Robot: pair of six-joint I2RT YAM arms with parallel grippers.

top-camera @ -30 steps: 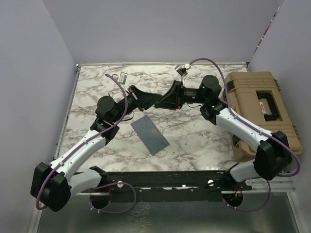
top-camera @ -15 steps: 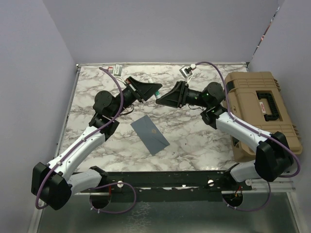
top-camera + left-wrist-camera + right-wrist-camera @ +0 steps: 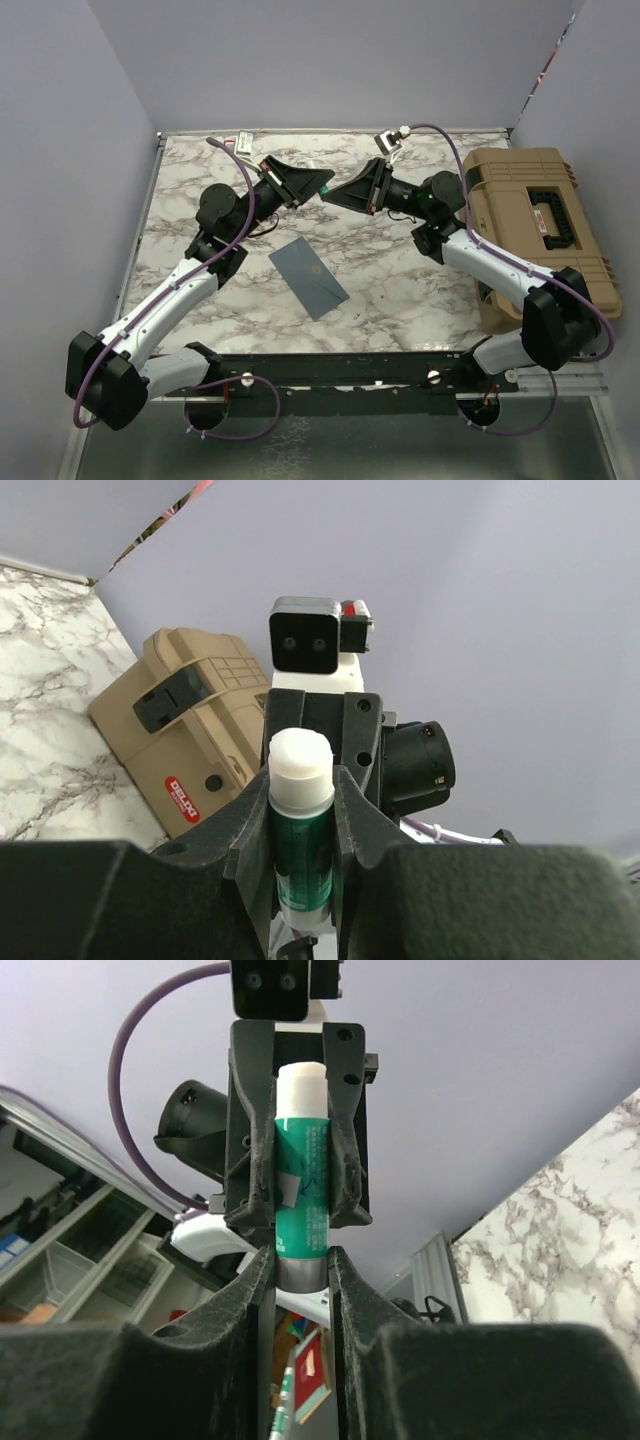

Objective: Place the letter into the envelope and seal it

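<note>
Where the two arms meet in the upper middle of the overhead view, the left gripper (image 3: 300,815) is clamped on a green glue stick (image 3: 301,1175) with a white top. The right gripper (image 3: 300,1278) has its narrowly parted fingers either side of the stick's grey lower end, and I cannot tell whether they pinch it. Print on the stick is too blurred to read, as are the white letters on the tan case's (image 3: 520,230) red label (image 3: 183,798), and the envelope (image 3: 308,278) lies flat and slanted on the marble table (image 3: 400,270) below both grippers, untouched.
</note>
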